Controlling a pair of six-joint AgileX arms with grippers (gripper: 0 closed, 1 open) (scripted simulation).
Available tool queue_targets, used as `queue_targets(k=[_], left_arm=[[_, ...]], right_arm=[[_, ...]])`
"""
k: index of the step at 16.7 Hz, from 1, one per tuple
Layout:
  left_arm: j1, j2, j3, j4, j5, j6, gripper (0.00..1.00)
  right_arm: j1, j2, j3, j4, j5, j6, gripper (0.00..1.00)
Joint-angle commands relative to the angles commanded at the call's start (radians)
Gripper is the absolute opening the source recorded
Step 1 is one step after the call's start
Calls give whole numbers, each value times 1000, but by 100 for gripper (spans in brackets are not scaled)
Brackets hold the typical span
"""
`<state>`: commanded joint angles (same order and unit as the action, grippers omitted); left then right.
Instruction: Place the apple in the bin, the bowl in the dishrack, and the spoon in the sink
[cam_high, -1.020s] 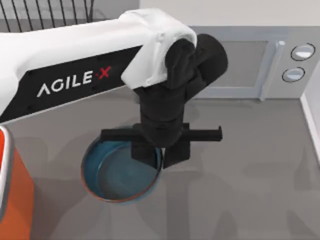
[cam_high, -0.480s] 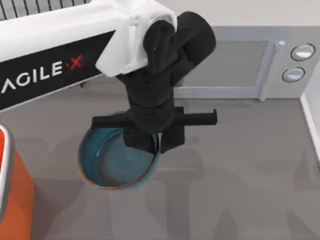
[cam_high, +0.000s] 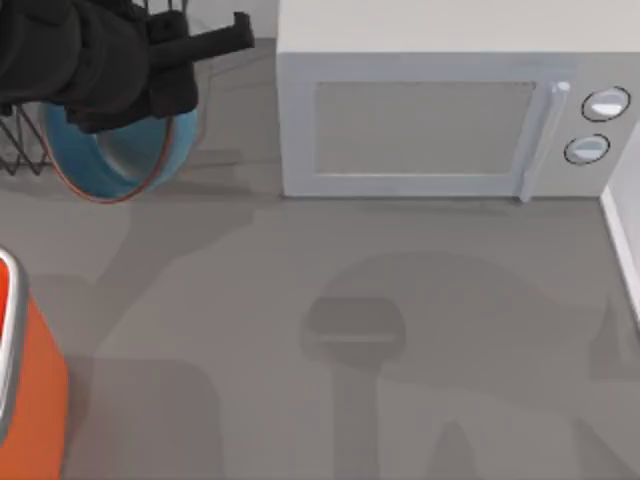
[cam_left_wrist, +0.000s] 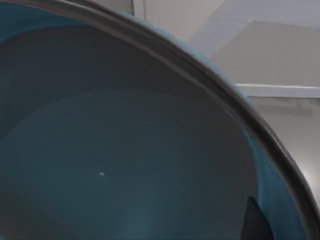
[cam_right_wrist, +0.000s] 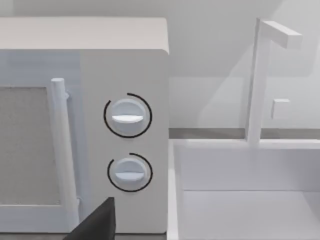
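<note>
From above, the left gripper (cam_high: 120, 95) was at the far left corner of the table, its black fingers clamped on the rim of the bowl (cam_high: 125, 160), which hung tilted with its blue inside facing out and its thin orange-red edge showing along the lower curve. The bowl was held just over the black wires of the dishrack (cam_high: 20, 150), whose prongs stuck out beside it at the left edge. Just to the right of the bowl stood the white microwave (cam_high: 440, 120) with its door handle and two round knobs. The orange bin (cam_high: 35, 400) with its silvery rim sat at the near left corner, well apart from the bowl. The grey table (cam_high: 350, 350) lay between them. Through the left wrist camera the bowl (cam_left_wrist: 125, 150) was very close, its blue inside and grey rim curving across, with a dark fingertip (cam_left_wrist: 255, 222) against the inside wall. The right wrist camera looked at the microwave (cam_right_wrist: 125, 125) knobs and handle and, beside it, the white sink (cam_right_wrist: 250, 200) with its faucet (cam_right_wrist: 260, 75); whether the right gripper's jaws were apart or together, I could not tell.
</note>
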<state>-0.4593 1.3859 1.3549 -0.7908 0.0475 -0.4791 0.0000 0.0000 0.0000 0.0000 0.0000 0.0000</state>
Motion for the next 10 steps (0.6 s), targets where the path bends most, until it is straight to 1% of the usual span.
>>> queue_targets(k=[3,7,10], left_arm=[[139,-127,-44,123,40,101,0],[412,-300,-116,358,82,302,0],[566,-435,-190,498,122,432,0]], right_arm=[[0,0,0,0,0,0,100],[0,0,0,0,0,0,100],[0,0,0,0,0,0,100]])
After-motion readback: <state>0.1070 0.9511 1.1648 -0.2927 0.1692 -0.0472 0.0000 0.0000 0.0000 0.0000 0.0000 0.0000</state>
